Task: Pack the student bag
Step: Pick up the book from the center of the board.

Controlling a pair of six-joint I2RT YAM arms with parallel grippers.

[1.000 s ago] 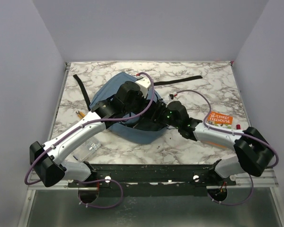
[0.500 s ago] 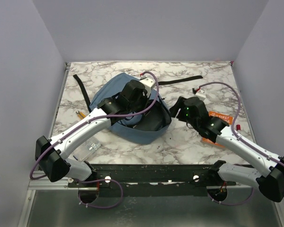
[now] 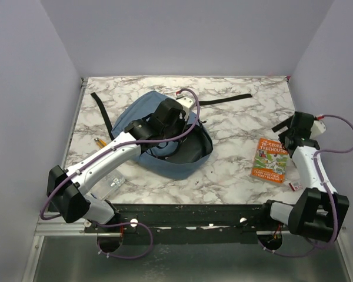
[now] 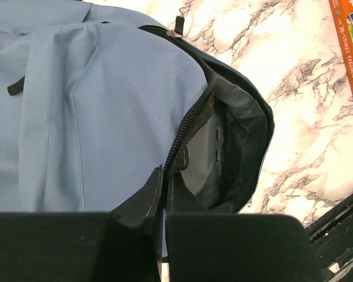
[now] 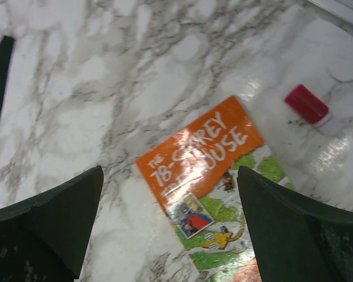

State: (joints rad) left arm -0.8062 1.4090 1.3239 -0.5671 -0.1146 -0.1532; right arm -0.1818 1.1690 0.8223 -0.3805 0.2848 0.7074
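Left arm is reaching from its base toward 1 o'clock, forearm stretching over the student bag (image 3: pixel 127 120), wrist tipping down. Left hand (image 4: pixel 165 182) is closing tight on the bag's black zip trim; we're seeing the two fingers (image 4: pixel 150 197) pressing together with the zip edge running in between them. The bag mouth is gaping at 3 o'clock of that grip, showing grey lining.

Right arm is folding back along the bench's (image 3: pixel 235 117) right side, elbow low, forearm pointing to 12. Right hand (image 5: pixel 170 176) is hanging wide apart above the bench, holding nothing and touching nothing. The orange book (image 5: pixel 206 170) is lying flat under it, framed between the fingers, and a small red-capped tube (image 5: pixel 309 104) is sitting just at 2 o'clock of the book.

The bag is lying at 9 o'clock of bench centre. The book (image 3: pixel 270 160) is lying at 4 o'clock, close to the right edge and well apart from the bag. Bare marble is running between them. A black strap (image 3: pixel 223 98) is trailing at 12 to 1 o'clock.
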